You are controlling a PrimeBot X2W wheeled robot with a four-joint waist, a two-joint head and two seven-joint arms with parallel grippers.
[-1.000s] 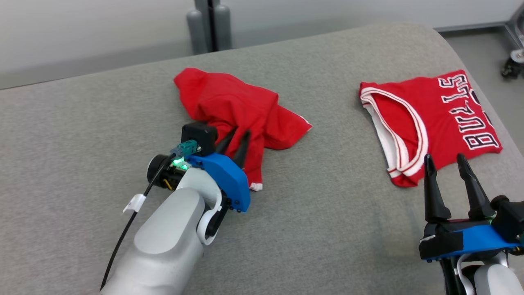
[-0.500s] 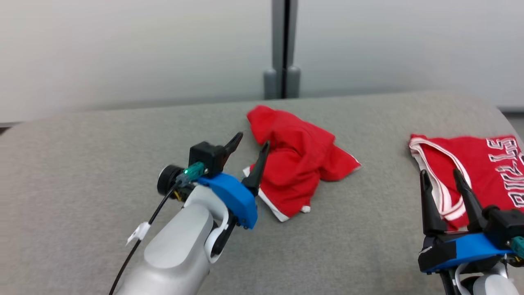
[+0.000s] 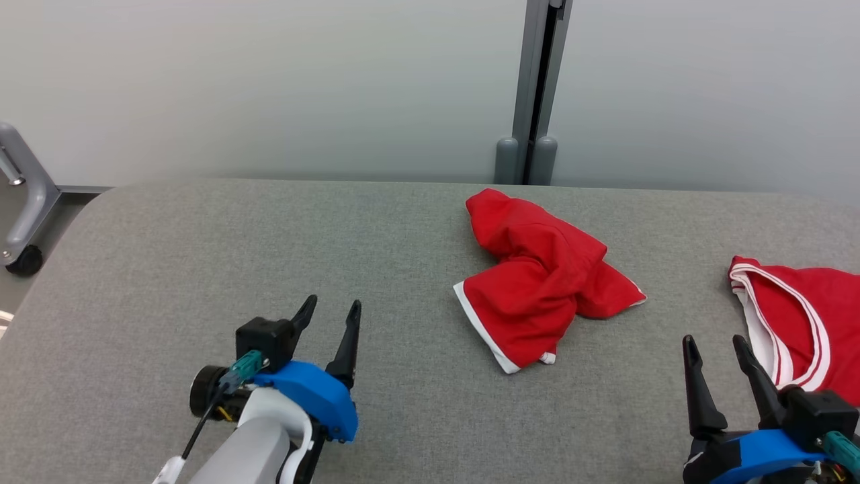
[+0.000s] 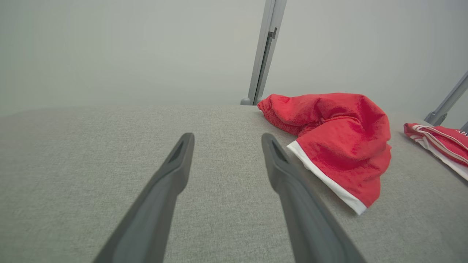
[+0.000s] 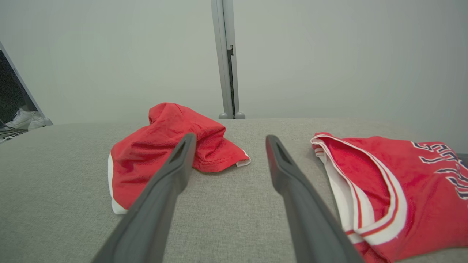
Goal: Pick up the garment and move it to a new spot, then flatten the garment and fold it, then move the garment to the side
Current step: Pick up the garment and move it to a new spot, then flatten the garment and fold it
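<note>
Head view: garment lying loose, flattening and folding not yet begun.
On the grey padded surface the red garment lies crumpled near the middle, free of both tools and well apart from the red jersey at the right edge. Judging by that heap, only the relocation looks done. The left gripper and right gripper hover empty, jaws spread wide.
</note>
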